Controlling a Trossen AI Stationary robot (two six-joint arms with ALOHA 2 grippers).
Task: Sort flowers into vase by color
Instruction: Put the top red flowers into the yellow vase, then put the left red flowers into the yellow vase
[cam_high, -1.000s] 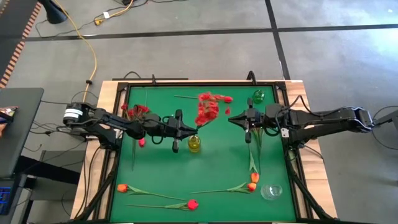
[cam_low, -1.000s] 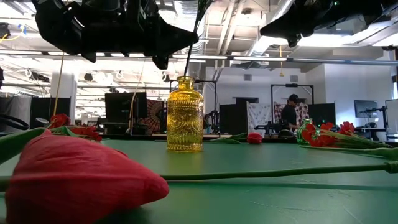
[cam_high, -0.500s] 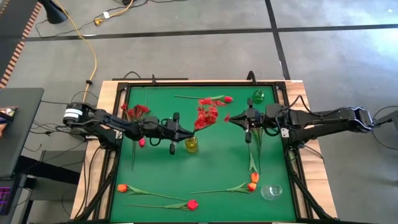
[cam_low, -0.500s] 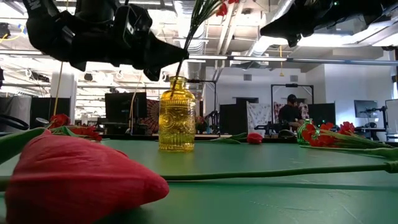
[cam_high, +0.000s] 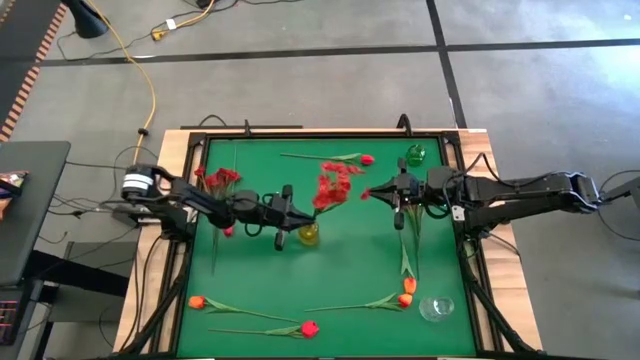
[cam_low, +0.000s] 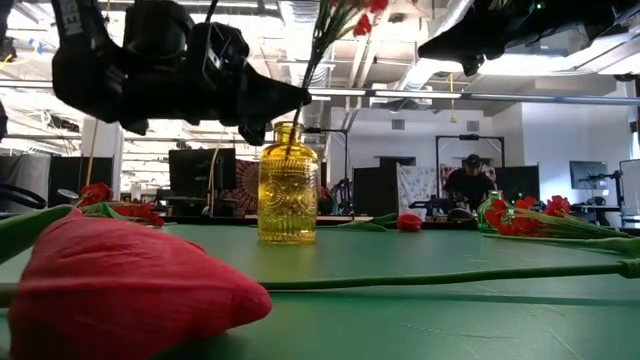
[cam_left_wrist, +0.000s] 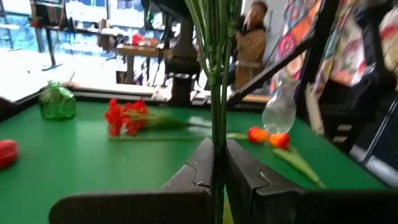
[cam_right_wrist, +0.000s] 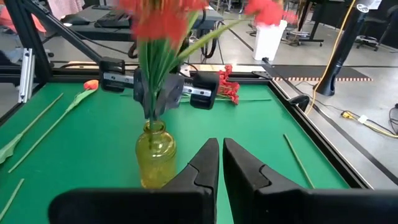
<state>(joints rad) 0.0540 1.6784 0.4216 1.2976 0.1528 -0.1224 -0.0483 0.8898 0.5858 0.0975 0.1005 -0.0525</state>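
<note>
My left gripper (cam_high: 300, 212) is shut on a bushy red flower sprig (cam_high: 332, 185), just above the yellow vase (cam_high: 309, 234). The stems run down into the vase's mouth (cam_low: 288, 128), and the blossoms stand above, leaning toward the right. My right gripper (cam_high: 372, 192) hangs shut and holds nothing, right of the sprig, pointing at the vase (cam_right_wrist: 154, 155). Other flowers lie flat on the green mat: a red sprig (cam_high: 218, 178), orange buds (cam_high: 197, 301) (cam_high: 406, 293), a red bud (cam_high: 309, 327) and a red-pink bud (cam_high: 366, 159). My left gripper pinches the sprig's bundled green stems (cam_left_wrist: 216, 124) between its two fingers, below the blossoms and just above the vase's mouth. The fingers lie level, come from the table's left and cross the stems. The sprig stands nearly upright, its stem ends inside the yellow vase.
A green vase (cam_high: 415, 154) stands at the far right corner and a clear vase (cam_high: 437, 308) at the near right corner. A black frame (cam_high: 200, 150) runs round the mat. People and desks show in the room beyond the table.
My left gripper has gone down over the yellow vase, still shut on the sprig. The stems have sunk deeper into the vase and the blossoms have come lower toward it. The vase has shifted slightly on the mat.
</note>
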